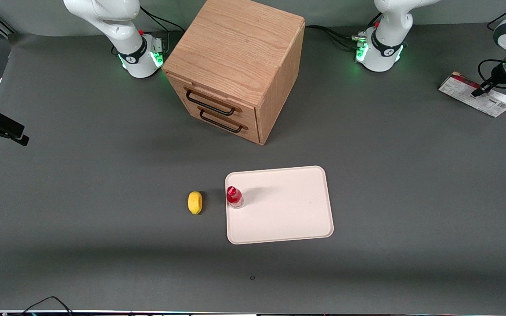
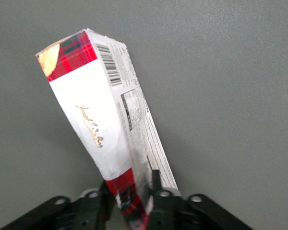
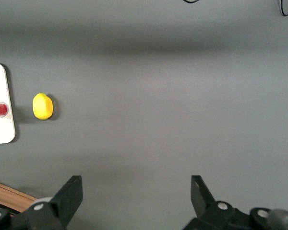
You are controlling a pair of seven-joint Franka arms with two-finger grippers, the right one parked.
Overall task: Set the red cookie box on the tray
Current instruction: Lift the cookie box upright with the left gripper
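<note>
Gripping one end of the red cookie box (image 2: 105, 129), the left arm's hand (image 2: 132, 199) works at the working arm's end of the grey tabletop (image 1: 103, 245), well apart from the tray (image 1: 288, 219). From the wrist camera the dark fingers (image 2: 156, 184) press against the carton's two long faces, with its tartan-red end sunk between them and cut off at the picture's edge; the rest of the carton, white panel, barcode and fine print, stretches away from the hand over the bare grey surface. Whether the box rests on the tabletop or is lifted clear of it cannot be told. From the front, the same box (image 1: 475, 94) shows near the picture's edge, partly covered by the hand (image 1: 483, 89) and its cables, while much of the arm is cropped out of view. The pale tray lies flat, nearer to the front camera than the wooden drawer cabinet (image 1: 235, 66), and carries only a small red-capped bottle (image 1: 234, 197) standing at its edge toward the parked arm. A yellow lemon-like object (image 1: 195, 202) sits on the tabletop just beside that edge, apart from the tray. The cabinet's two drawers appear closed, their dark handles facing the parked arm's end.
</note>
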